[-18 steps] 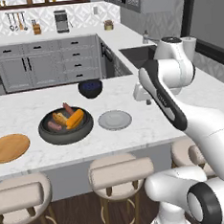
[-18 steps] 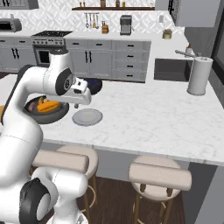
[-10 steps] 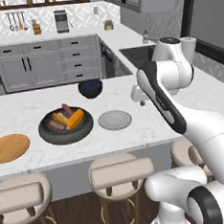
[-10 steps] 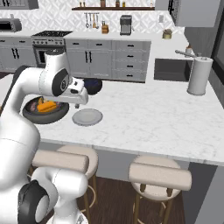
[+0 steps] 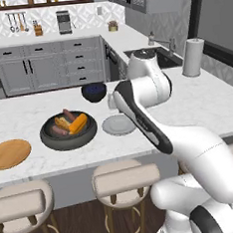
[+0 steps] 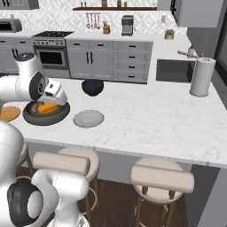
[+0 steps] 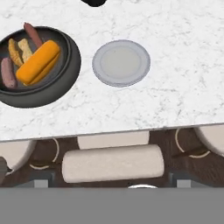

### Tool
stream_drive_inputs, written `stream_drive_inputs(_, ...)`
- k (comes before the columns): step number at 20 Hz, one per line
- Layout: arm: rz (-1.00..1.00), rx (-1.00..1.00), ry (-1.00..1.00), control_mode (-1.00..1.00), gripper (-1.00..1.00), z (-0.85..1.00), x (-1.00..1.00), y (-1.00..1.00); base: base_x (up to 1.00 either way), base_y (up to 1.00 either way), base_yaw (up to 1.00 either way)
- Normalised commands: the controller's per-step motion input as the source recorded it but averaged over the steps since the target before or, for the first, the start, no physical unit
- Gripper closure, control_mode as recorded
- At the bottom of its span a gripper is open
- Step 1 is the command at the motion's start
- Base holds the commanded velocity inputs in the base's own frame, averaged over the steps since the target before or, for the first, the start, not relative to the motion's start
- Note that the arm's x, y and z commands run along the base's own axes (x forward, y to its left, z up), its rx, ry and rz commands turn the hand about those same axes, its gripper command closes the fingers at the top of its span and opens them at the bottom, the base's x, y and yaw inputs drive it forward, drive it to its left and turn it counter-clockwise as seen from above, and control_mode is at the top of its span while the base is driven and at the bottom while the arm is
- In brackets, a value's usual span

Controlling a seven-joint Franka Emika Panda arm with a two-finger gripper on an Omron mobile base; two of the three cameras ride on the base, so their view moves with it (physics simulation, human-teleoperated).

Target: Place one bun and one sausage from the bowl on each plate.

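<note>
Left base view: dark bowl (image 5: 68,130) sits on the marble counter (image 5: 202,103), holding two buns (image 5: 78,124) and two sausages (image 5: 68,114). Pale grey plate (image 5: 118,125) just right of the bowl, bare. Wooden plate (image 5: 10,153) well left of the bowl, near the counter's near edge, also bare. Small dark blue bowl (image 5: 94,92) farther back. The arm's elbow rises right of the grey plate; the pincer is hidden behind the arm here.

Right base view: arm's hand hangs over the bowl (image 6: 46,117), covering part of it; one orange bun (image 6: 47,108) shows beneath. Grey plate (image 6: 88,118) lies clear to the right. Just a sliver of the wooden plate (image 6: 9,113) shows past the arm. Paper towel roll (image 6: 201,76) stands far right, by the sink.

Hand view: looks straight down. Bowl (image 7: 65,74) with the large orange bun (image 7: 38,61), a paler bun (image 7: 25,49) beside it, one sausage (image 7: 33,34) at the far rim, another (image 7: 7,72) at the left rim. Grey plate (image 7: 121,62) apart from the bowl. Stool seat (image 7: 113,162) below the counter edge. Pincer fingers cannot be made out; by its reading they stand wide apart, holding nothing.
</note>
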Motion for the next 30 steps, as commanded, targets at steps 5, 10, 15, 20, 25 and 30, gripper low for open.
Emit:
stream_drive_inputs(5, -0.27, 0.00, -0.02, -1.00, -1.00, -0.12, 0.90, 0.98, 0.00, 0.00, 0.00)
stream_drive_inputs(10, -0.08, 0.01, 0.03, -1.00, -1.00, -0.36, 0.98, 0.17, 0.00, 0.00, 0.00)
stream_drive_inputs(15, 0.14, 0.13, 0.13, -1.00, -1.00, -0.48, 0.82, 0.09, 0.00, 0.00, 0.00)
stream_drive_inputs(20, 0.08, 0.03, 0.19, -1.00, -1.00, -0.43, 0.78, 0.46, 0.00, 0.00, 0.00)
stream_drive_inputs(25, 0.00, 0.00, 0.16, -1.00, -1.00, -0.15, 0.67, 0.71, 0.00, 0.00, 0.00)
stream_drive_inputs(30, 0.00, 0.00, 0.09, -1.00, -1.00, -0.32, 0.49, 0.65, 0.00, 0.00, 0.00)
